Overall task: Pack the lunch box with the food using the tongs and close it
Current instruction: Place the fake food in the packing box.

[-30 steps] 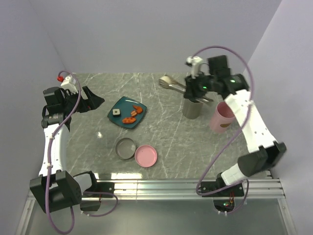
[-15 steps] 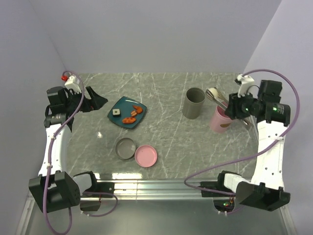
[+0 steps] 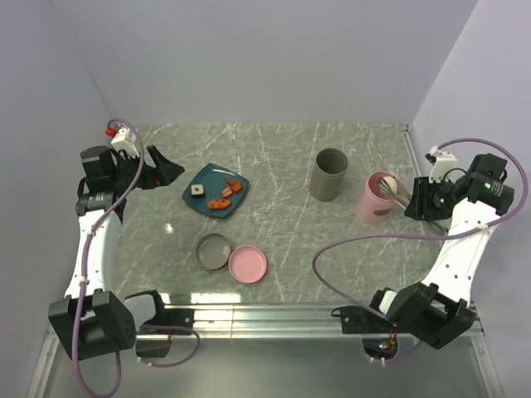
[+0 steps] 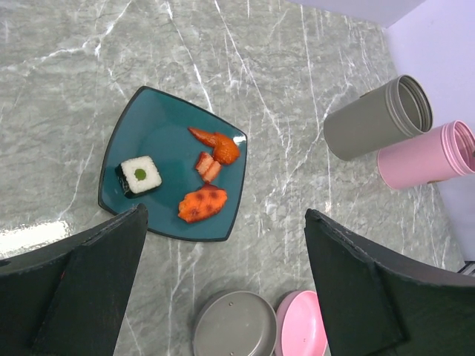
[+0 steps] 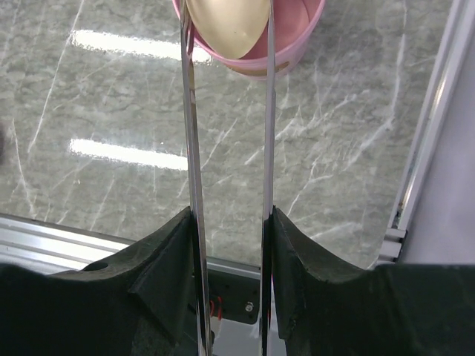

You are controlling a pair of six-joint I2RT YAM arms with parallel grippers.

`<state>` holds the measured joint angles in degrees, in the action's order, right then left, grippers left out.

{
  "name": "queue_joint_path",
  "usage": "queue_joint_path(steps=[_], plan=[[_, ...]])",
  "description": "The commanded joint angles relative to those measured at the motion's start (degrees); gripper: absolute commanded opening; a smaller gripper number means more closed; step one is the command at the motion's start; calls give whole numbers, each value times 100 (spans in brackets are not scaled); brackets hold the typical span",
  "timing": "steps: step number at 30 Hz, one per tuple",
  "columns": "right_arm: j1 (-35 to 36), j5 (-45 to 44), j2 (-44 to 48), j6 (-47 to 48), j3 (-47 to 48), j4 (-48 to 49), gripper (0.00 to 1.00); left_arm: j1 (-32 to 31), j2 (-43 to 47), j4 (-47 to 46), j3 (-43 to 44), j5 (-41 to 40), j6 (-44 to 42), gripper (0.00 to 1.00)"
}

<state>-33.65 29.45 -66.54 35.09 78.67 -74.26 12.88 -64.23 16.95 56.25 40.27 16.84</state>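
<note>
The food (image 4: 202, 203) lies on a teal plate (image 4: 159, 130): a white-and-dark roll (image 4: 140, 175) and orange-red chunks (image 4: 217, 147). In the top view the food (image 3: 222, 197) is left of centre. My left gripper (image 4: 225, 215) hangs open and empty to the left of the plate, at the far left (image 3: 166, 172). At the right edge, my right gripper (image 3: 419, 203) is shut on the silver tongs (image 3: 397, 192). Its fingers (image 5: 297, 245) press both thin arms (image 5: 190, 148) from outside. The tongs' spoon-shaped tips (image 5: 226, 26) sit at the mouth of the pink lunch box cup (image 5: 297, 44).
A grey cup (image 3: 329, 176) stands left of the pink cup (image 3: 375, 203). A grey lid (image 3: 213, 250) and a pink lid (image 3: 248, 264) lie side by side near the front edge. A metal rail (image 5: 423, 148) borders the table on the right.
My right arm has swung right with the tongs, from over the grey cup to beyond the pink cup. The left arm has barely moved.
</note>
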Motion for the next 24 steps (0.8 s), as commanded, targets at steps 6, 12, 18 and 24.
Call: queue_joint_path(steps=[6, 12, 18, 24], plan=[[-28, 166, -438, 121, 368, -9, 56, -14, 218, -148, -18, 95, -14, 94], [-28, 263, -587, 209, 815, -238, 63, -14, 218, -95, 18, 68, -67, 95], [121, 649, -929, 270, 1852, -721, 62, -23, 218, -78, 26, 77, -93, 95], [1727, 773, -992, -168, 2346, -433, 62, -14, 147, 1, 114, 121, -85, 98]])
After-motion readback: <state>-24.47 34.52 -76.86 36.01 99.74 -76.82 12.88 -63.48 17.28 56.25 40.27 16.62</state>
